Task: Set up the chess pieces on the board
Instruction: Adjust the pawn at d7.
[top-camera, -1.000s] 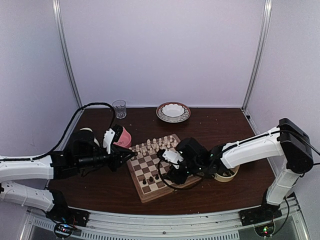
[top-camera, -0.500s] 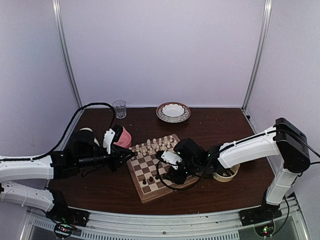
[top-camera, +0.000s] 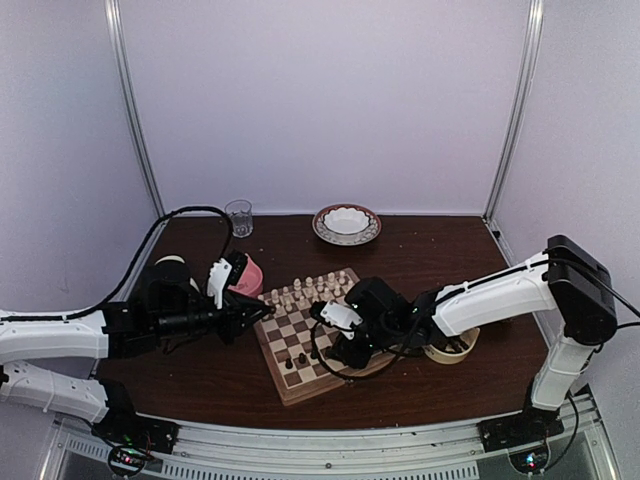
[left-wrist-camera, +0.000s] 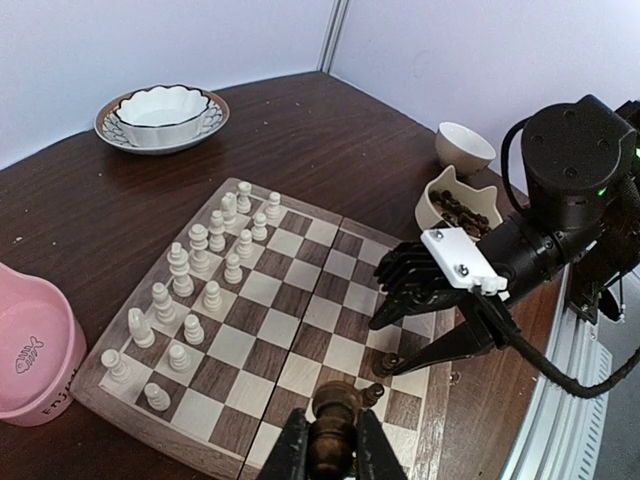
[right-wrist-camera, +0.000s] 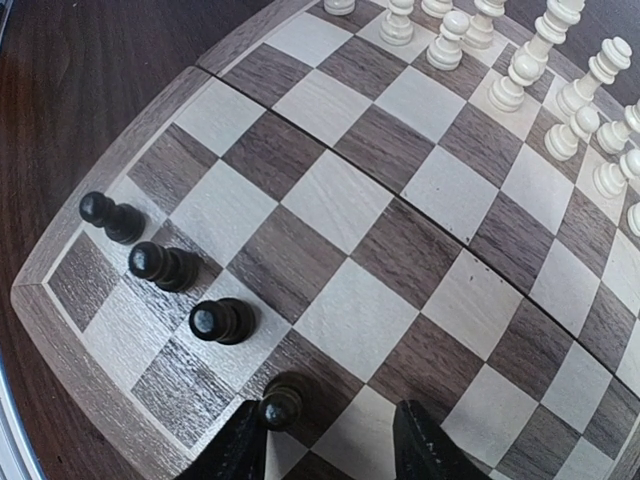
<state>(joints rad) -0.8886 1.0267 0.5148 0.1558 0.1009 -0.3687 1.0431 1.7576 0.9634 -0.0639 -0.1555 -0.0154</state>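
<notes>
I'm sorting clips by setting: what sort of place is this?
Probably a robot test booth, not a home: plain white walls and metal corner posts enclose a dark table; the left arm and right arm reach over a chessboard.

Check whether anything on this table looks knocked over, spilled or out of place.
Nothing stands out. The cream-white chessmen and the few dark brown wooden pawns set out so far all stand upright on the square wooden chessboard, which merely sits skewed on the dark brown tabletop.
</notes>
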